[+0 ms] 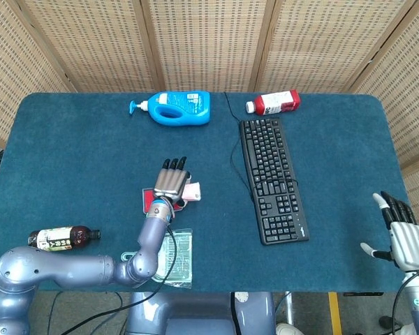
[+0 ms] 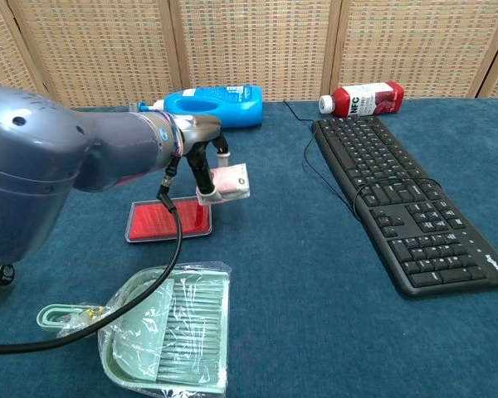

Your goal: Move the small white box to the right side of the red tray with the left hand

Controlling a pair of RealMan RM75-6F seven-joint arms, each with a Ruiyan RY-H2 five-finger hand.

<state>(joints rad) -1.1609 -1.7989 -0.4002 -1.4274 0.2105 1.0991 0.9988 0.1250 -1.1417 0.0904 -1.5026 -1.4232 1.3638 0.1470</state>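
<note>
A blue-carpeted table (image 1: pixel 70 153) stands in front of woven wicker screens. The robot's left hand (image 1: pixel 171 183) holds the small white box (image 2: pixel 231 182), pinched between thumb and fingers, in the air over the right edge of the red tray (image 2: pixel 153 220). In the chest view the box, white with pink markings, sits clear of the table surface and just past the tray's right rim. The left arm stretches across the near left of the scene, partly covering the tray.

The right hand (image 1: pixel 403 237) hovers at the near right corner, holding nothing, its fingers straight and slightly spread.

A black keyboard (image 1: pixel 271 179) lies right of centre. A blue detergent bottle (image 1: pixel 176 107) and a red bottle (image 1: pixel 274 102) lie along the far edge. A green dustpan (image 2: pixel 170 337) wrapped in plastic sits near the tray, and a brown bottle (image 1: pixel 57 238) lies at the near left.
</note>
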